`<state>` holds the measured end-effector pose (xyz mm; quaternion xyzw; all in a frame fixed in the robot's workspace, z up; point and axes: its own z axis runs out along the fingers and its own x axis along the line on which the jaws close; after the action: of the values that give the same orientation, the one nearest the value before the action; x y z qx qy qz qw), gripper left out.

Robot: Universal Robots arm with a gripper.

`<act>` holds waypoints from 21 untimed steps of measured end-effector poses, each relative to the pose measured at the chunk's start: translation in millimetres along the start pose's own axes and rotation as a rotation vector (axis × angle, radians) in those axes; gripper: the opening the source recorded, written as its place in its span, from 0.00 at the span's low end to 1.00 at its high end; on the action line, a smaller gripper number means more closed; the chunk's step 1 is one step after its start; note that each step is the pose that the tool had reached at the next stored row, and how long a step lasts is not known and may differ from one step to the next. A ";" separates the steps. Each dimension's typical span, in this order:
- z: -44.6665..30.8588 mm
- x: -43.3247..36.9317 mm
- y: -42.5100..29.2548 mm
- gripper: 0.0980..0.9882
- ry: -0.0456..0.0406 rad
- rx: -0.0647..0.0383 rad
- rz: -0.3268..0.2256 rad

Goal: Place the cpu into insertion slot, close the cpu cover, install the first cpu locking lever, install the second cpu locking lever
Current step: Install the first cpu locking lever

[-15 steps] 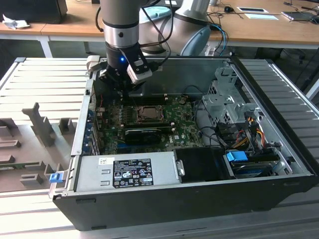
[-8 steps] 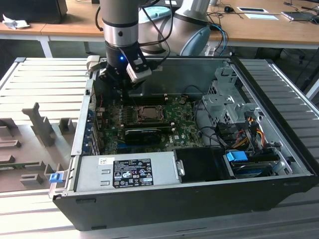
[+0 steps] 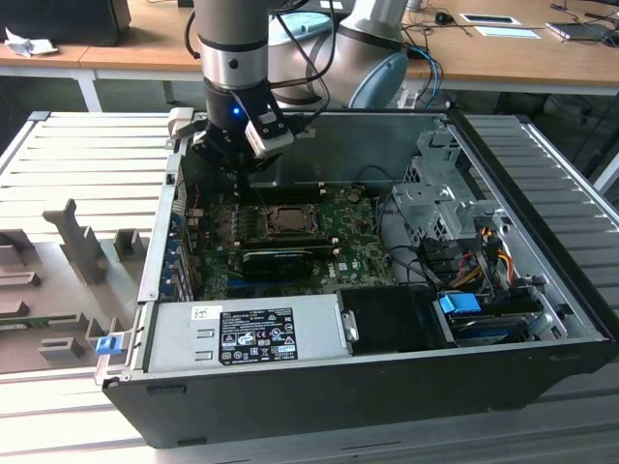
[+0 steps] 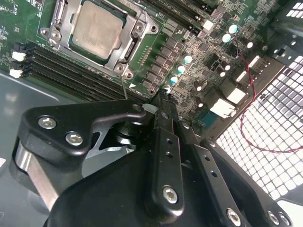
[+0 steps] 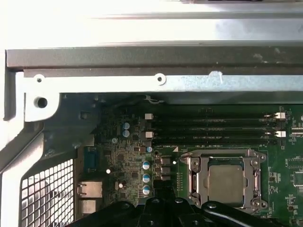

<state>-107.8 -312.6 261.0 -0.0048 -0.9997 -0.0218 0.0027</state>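
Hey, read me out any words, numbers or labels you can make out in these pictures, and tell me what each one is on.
None can be read out.
Power supply label: white print on black, too small.
Small white sticker beside it: illegible.
Motherboard markings: too fine.

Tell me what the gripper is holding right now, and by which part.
Nothing shows in its grip. The gripper is shut with nothing visible between its fingertips, above the motherboard beside the socket. The cpu already sits in the socket under the closed cpu cover.

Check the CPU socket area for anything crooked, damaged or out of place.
Nothing stands out. The cpu sits square in its socket with the cpu cover flat around it, and the motherboard shows no loose parts. The claw hangs beside the socket.
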 end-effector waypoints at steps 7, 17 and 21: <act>0.2 1.7 8.5 0.01 -0.0001 0.000 0.000; 2.0 2.0 23.7 0.01 -0.0001 0.000 0.000; 2.0 2.0 24.6 0.01 0.0000 0.000 0.000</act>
<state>-109.5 -288.0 260.1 -0.0048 -0.9997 -0.0219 0.0026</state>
